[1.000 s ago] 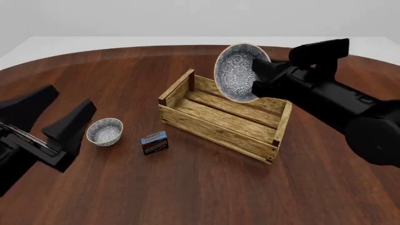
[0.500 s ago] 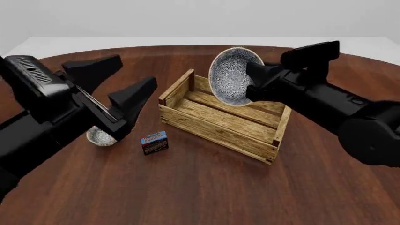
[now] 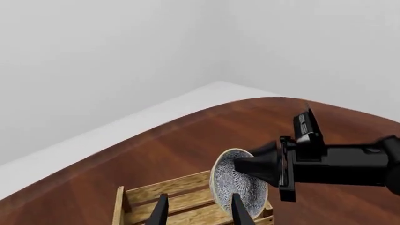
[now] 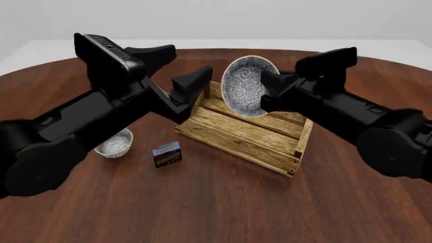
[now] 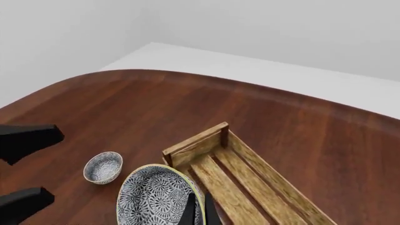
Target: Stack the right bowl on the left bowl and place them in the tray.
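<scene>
A wooden slatted tray (image 4: pixel 243 132) sits empty. Above it, the right gripper (image 4: pixel 266 93) pinches a large patterned bowl (image 4: pixel 244 86) on edge. The left gripper (image 4: pixel 179 76), fingers spread, holds nothing. A small bowl (image 4: pixel 115 144) rests left of the tray.

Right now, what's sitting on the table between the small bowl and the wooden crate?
In the front view, a small blue-and-red box lies between the small bowl and the wooden crate.

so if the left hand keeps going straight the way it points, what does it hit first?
Likely the big bowl held tilted by the right hand above the crate. In the left wrist view it sits just beyond the open left hand. Depth is unclear; it might meet the crate's rim instead.
</scene>
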You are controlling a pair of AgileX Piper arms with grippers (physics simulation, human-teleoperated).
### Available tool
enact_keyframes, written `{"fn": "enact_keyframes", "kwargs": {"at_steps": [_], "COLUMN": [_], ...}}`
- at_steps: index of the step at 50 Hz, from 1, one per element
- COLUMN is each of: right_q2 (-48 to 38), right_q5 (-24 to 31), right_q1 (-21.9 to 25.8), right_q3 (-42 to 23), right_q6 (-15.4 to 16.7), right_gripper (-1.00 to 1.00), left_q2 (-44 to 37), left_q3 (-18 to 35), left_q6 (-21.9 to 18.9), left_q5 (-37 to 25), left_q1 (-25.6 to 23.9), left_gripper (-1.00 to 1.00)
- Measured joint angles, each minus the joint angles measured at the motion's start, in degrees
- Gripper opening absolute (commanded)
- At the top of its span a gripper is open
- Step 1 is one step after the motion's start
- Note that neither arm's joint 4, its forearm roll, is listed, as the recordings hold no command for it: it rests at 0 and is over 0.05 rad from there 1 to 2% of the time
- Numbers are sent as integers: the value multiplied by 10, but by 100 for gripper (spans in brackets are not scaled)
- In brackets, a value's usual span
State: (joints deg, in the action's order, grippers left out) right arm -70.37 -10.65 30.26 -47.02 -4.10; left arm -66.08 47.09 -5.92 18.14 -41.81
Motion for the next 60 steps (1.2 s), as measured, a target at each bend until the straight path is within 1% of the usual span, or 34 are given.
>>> {"fn": "enact_keyframes", "kwargs": {"at_steps": [11,22,39,58,59,60], "right_q2": [-2,3,14,20,20,19], "right_q5": [0,2,7,11,11,11], "right_q1": [3,4,3,4,4,5], "right_q3": [0,2,6,9,9,9], "right_q6": [-1,-3,-1,3,3,0], "right_gripper": [-100,-100,-100,-100,-100,-100], "left_q2": [-59,-107,-168,-227,-229,-230], "left_q3": [27,42,63,91,92,93], "left_q6": [9,14,22,41,42,48], "left_q5": [15,31,47,51,52,53], "left_q1": [-1,2,2,2,2,-1], "left_gripper": [100,100,100,100,-100,-100]}}
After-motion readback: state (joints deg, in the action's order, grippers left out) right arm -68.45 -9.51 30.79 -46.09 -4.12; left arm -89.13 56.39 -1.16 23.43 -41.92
